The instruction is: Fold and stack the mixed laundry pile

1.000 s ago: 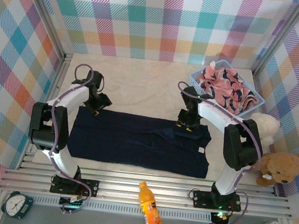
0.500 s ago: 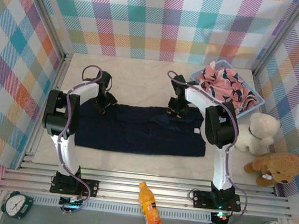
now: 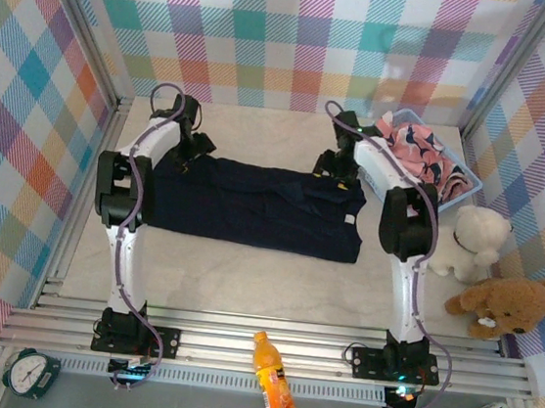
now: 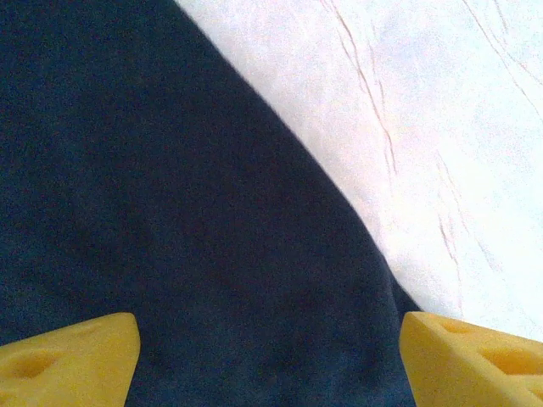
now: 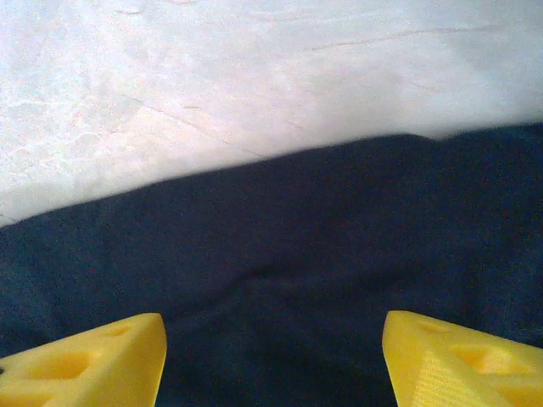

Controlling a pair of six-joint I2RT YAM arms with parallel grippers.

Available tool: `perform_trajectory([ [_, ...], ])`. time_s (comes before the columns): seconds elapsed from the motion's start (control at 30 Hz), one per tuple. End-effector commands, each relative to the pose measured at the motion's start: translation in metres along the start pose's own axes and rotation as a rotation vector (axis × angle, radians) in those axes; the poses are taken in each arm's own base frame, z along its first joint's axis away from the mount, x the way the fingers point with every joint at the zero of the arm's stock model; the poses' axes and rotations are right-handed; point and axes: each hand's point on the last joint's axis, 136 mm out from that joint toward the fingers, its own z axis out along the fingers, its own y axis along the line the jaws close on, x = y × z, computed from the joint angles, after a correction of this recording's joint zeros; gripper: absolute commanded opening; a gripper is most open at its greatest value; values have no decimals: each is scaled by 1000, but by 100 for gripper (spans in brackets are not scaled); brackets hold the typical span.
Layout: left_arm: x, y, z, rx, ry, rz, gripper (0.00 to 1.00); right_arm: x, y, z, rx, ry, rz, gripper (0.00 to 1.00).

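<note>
From above, the navy trousers (image 3: 252, 207) are seen spread flat across the far middle of the table (image 3: 244, 280), the pink garment (image 3: 411, 153) in the basket (image 3: 468, 187) far right, beside teddy bears (image 3: 470, 241). Up close, left gripper (image 4: 267, 356) and right gripper (image 5: 271, 356) are shown open over the trousers' edge.

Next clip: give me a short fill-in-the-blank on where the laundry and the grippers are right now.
1. The navy trousers lie flat on the ___.
2. The pink garment sits in the light blue ___.
3. At the trousers' far edge, the left gripper and the right gripper both have their jaws ___.
4. The white teddy bear has a ___ one beside it.

Missing words: table; basket; open; brown.
</note>
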Motion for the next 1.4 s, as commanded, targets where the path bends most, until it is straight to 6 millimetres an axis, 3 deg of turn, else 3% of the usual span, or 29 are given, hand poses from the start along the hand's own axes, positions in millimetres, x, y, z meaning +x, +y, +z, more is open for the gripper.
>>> perform_trajectory([
  [0.0,36,-30,-45,122,55,23,80,25,-16,-34,25,26,-54,69],
  [0.17,113,-80,-44,248,197,13,78,74,-42,-40,36,89,2,67],
  [0.27,148,-112,-40,294,232,15,77,94,-55,-38,44,114,36,66],
  [0.37,172,-141,-35,308,247,27,75,107,-66,-35,66,130,49,66],
  [0.53,203,-171,-24,300,278,5,73,115,-83,-35,104,126,60,66],
  [0.87,217,-169,11,185,281,-216,63,113,-90,-37,98,104,68,65],
  [1.03,224,-176,21,170,312,-237,59,111,-90,-37,98,94,54,65],
  [1.17,227,-180,14,178,311,-223,47,109,-90,-37,95,86,47,65],
  [1.37,225,-178,-11,199,301,-167,49,114,-89,-34,83,102,45,65],
])
